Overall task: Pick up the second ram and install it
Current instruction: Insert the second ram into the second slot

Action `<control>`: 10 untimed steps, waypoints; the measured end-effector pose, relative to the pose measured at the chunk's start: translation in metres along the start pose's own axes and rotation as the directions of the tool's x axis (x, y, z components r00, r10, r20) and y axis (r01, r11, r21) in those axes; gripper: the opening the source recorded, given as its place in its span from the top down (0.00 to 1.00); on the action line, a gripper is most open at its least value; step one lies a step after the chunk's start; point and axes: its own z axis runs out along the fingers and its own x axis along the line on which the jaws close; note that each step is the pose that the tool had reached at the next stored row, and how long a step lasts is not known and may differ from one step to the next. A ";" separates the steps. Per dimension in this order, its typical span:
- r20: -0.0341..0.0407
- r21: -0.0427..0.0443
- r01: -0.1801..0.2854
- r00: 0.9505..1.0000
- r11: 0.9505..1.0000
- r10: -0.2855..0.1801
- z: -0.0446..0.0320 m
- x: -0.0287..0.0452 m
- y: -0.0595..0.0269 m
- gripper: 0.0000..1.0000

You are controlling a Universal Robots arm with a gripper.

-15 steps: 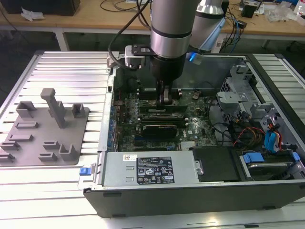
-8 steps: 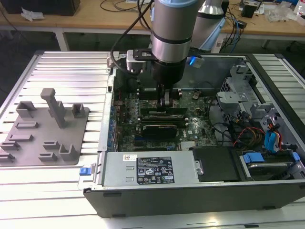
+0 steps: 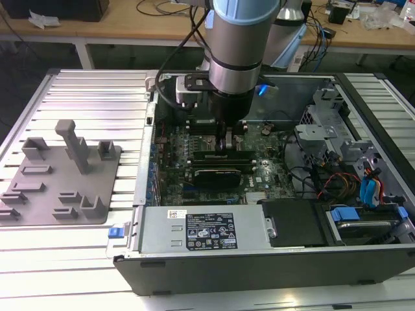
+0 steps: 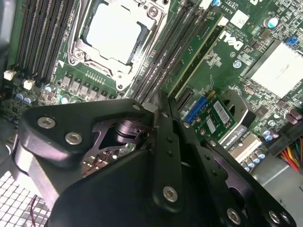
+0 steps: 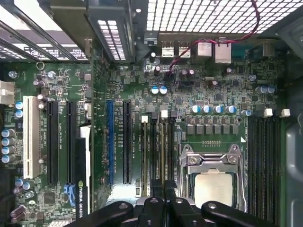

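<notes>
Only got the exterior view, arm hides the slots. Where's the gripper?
Observer: First wrist view: the gripper is over the memory slots right beside the CPU socket.
Operator: Any ram seated?
Observer: Second wrist view: a green ram stick stands in that bank, on the side away from the socket.
Operator: Other bank?
Observer: The slots across the socket hold no sticks.

The black body of the gripper (image 5: 164,188) covers the memory slots (image 5: 155,146) directly beneath it, so I can't tell whether the second ram sits there.
</notes>
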 end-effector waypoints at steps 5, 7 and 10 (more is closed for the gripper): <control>0.008 0.000 0.000 1.000 1.000 0.000 0.0062 -0.0015 -0.0002 0.91; 0.008 0.000 0.000 1.000 1.000 0.000 0.0063 -0.0015 -0.0002 0.91; 0.008 0.000 0.000 1.000 1.000 0.000 0.0071 -0.0015 0.0004 0.91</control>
